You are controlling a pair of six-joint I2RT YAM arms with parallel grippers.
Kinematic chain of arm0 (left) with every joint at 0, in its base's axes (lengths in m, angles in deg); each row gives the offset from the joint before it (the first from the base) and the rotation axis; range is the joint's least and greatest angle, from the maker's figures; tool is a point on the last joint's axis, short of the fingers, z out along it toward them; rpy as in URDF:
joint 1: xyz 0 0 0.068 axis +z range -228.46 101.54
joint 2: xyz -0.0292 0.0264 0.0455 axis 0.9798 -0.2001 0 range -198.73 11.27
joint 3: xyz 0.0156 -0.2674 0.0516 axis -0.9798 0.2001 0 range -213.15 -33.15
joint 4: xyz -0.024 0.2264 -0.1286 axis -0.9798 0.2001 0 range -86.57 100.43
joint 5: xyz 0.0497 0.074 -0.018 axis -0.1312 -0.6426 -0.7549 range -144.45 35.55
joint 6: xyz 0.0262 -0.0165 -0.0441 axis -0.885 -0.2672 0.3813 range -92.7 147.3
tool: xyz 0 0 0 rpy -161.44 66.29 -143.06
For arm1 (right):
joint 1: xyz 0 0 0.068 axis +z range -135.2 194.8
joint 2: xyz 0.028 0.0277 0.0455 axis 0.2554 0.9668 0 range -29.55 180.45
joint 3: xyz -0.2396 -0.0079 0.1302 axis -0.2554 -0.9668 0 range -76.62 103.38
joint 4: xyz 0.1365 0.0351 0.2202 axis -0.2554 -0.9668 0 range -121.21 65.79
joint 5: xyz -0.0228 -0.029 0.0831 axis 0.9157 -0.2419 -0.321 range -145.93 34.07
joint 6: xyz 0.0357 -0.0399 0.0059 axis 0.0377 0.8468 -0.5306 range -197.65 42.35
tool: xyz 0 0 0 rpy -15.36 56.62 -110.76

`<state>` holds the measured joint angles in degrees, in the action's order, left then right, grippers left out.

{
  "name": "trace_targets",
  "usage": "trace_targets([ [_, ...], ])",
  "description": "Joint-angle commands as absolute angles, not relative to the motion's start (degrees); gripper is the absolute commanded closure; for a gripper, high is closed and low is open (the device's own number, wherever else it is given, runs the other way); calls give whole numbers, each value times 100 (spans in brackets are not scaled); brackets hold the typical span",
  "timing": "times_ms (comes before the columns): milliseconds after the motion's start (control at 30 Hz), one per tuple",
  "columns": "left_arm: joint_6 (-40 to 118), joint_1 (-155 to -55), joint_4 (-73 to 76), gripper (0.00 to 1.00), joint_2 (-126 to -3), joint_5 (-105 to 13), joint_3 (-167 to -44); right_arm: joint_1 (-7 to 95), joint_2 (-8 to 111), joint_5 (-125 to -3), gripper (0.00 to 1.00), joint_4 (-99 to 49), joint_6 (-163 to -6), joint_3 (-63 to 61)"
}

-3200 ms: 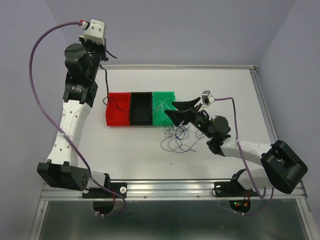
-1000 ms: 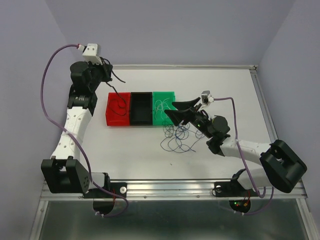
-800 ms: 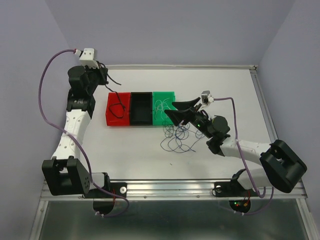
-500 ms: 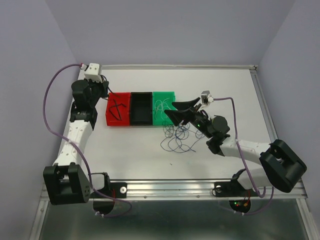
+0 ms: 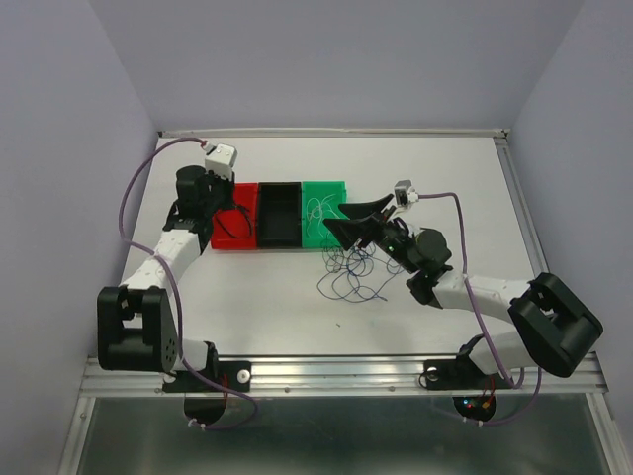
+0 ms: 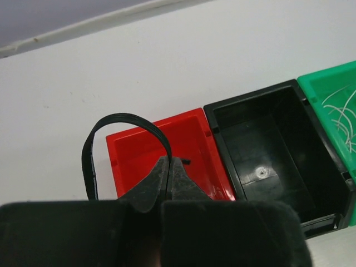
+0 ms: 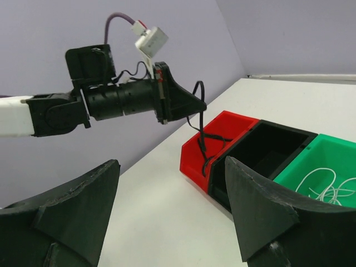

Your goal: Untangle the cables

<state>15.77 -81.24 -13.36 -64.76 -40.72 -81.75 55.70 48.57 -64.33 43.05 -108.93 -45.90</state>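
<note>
Over red bin | left pincer clamps black cable | cable ends hidden

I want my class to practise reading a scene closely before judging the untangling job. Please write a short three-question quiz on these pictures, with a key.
1. True or false: the left gripper is shut on a black cable over the red bin.
2. Which colour of bin holds the white cables? A red, B black, C green.
3. In one word, how do the jaws of the right gripper stand?

Key
1. True.
2. C, the green bin.
3. Open, with nothing between them.
</note>
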Motion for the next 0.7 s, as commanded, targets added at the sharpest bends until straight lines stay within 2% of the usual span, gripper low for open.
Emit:
trace_targets([
  [0, 1280, -8250, -1292, 100, -6826, -4566, -8474, 5584, 4858, -6428, 19, 4505, -10876, -4269],
  [133, 1017, -8241, -1256, 100, -7274, -4987, -8676, 5576, 4806, -6410, 19, 4496, -10858, -4304],
  [667, 875, -8725, -431, 100, -8988, -5356, -9562, 5576, 4779, -6384, 19, 4504, -10841, -4331],
])
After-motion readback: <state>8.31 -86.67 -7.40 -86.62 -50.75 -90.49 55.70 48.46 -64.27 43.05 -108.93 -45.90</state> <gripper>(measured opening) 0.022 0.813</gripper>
